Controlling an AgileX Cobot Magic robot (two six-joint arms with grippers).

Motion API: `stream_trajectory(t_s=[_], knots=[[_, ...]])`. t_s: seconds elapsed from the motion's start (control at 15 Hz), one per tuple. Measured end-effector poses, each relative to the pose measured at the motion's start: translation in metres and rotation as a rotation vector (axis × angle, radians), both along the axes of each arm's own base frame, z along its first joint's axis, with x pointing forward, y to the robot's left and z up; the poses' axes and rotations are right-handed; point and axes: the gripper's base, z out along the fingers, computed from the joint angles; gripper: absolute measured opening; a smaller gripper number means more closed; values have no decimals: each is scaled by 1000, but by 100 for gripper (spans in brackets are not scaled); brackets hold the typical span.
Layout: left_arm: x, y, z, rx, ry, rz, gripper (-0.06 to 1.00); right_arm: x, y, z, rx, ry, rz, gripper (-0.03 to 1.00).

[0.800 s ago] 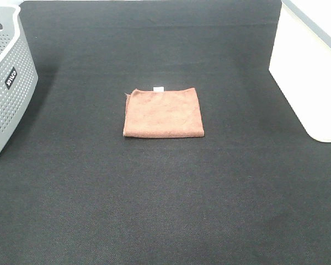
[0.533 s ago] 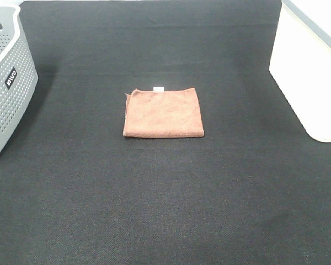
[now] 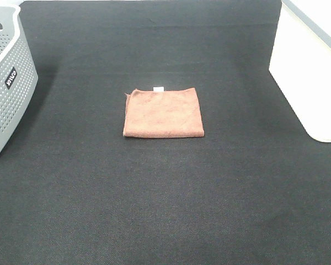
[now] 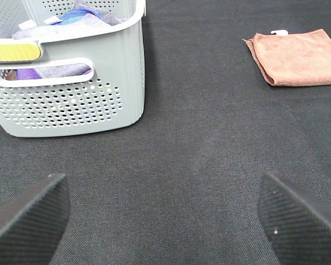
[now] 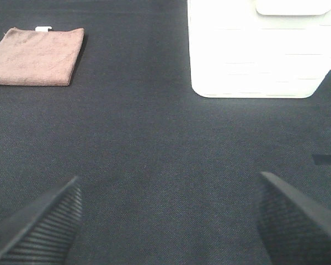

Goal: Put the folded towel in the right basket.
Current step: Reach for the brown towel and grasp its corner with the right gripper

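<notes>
Left wrist, laundry [image 4: 80,19] in basket [image 4: 71,107], towel [image 4: 298,58] apart

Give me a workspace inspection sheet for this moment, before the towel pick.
Surface: black fabric mat, flat.
Job's things: brown folded towel lies flat mid-mat, with a white tag on its far edge; white basket at the right edge, interior hidden.
Clutter: grey perforated basket at the left edge, holding cloths.
Grippers: left gripper open; right gripper open; both empty, over bare mat.
Cables: nothing seen.
Surroundings: nothing seen.
</notes>
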Motion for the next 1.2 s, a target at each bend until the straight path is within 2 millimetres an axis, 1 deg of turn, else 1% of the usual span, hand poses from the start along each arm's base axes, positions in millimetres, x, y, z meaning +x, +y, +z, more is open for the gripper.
stream_trajectory(t_s=[1.2], knots=[[0, 0, 0, 0, 0, 0, 87, 0, 0, 0, 0, 0, 0, 79]])
